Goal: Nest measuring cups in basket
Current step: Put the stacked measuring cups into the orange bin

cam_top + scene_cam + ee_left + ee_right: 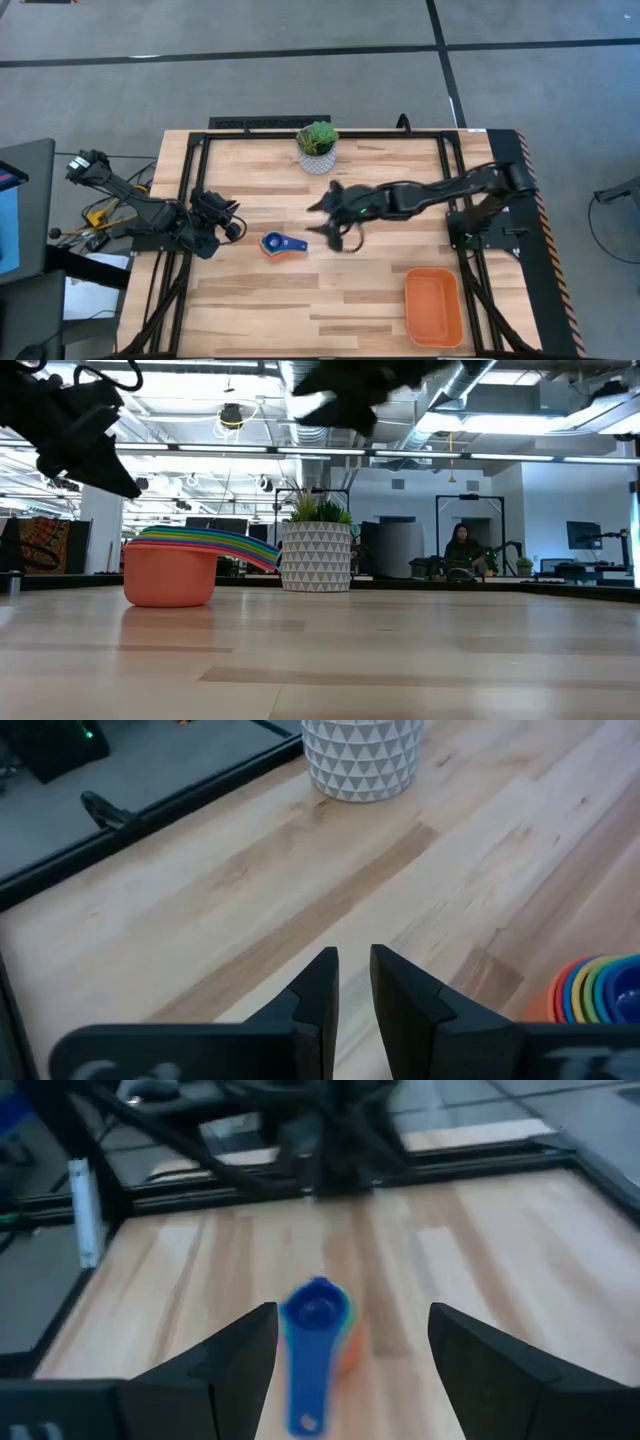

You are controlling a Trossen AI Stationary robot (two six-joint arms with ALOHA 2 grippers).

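The measuring cups sit nested in one stack on the table's middle left, a dark blue cup on top and an orange one at the bottom, with their handles lined up on top of each other. My right gripper hovers open just right of the stack and well above it. In its wrist view the stack shows between and beyond the spread fingers. My left gripper hangs raised to the left of the stack, shut on nothing. The orange basket stands near the table's near right corner.
A white patterned pot with a green plant stands at the far edge, behind the stack. Bare wood lies between the stack and the basket. In the low view, a person sits far back in the room.
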